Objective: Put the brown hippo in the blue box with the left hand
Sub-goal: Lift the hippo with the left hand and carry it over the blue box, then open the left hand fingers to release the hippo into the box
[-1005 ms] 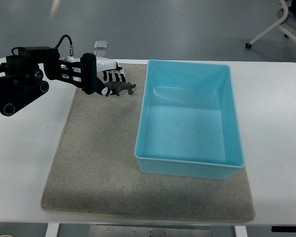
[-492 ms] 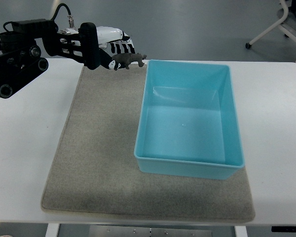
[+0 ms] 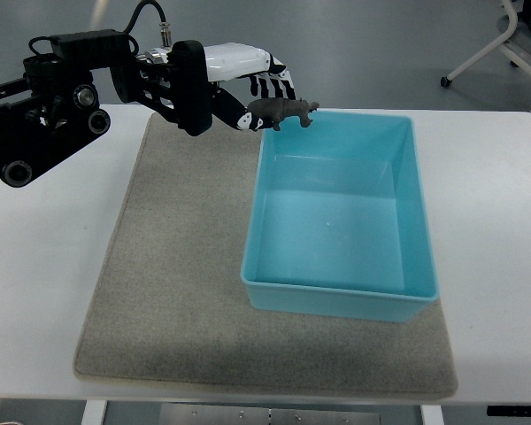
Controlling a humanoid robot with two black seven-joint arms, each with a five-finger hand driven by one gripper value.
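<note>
A small brown hippo (image 3: 283, 112) hangs in the air over the far left corner of the blue box (image 3: 340, 295), held level. My left hand (image 3: 258, 96) is shut on it, with its white and black fingers pinching the toy's back end. The black left arm comes in from the upper left edge. The blue box is an open rectangular tub with nothing inside, standing on the right part of a grey mat (image 3: 168, 274).
The mat lies on a white table (image 3: 35, 266). An office chair base (image 3: 504, 44) shows on the floor at the top right, beyond the table.
My left hand has lifted the hippo off the mat and carried it to the right, from beside the box's left edge to above the box's far left corner.
</note>
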